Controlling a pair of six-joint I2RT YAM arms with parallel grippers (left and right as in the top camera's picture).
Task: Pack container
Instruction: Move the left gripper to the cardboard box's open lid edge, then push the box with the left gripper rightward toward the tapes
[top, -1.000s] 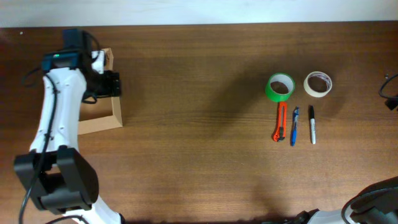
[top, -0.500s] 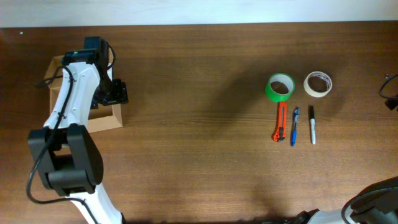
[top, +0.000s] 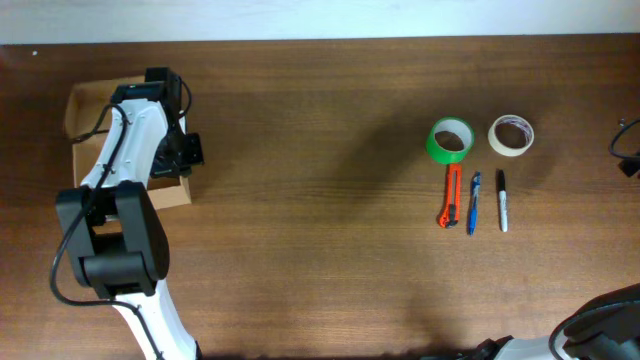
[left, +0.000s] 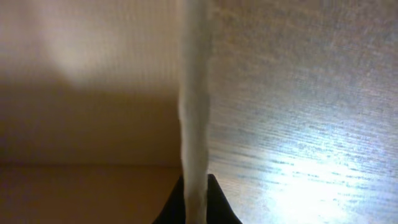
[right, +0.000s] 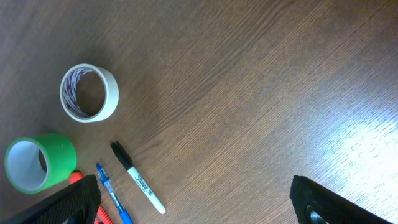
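Sitting at the far-left edge of the counter (top: 320, 250), the container (top: 172, 193) has its opening facing up and its flap lid folded out toward the far-left corner. The left arm covers much of it, so its long axis cannot be told. The left end effector (top: 188, 152) is at the box's right wall; the wrist view shows that cardboard wall (left: 194, 93) standing upright, pinched between the dark fingertips (left: 219, 214). Well apart to the right lie a green tape roll (top: 451, 139) and a cream tape roll (top: 511, 134), with an orange utility knife (top: 451, 196), a blue pen (top: 474, 203) and a black marker (top: 501, 200) side by side just below them. The right end effector (right: 199, 202) hangs above the counter, fingers spread wide and holding nothing
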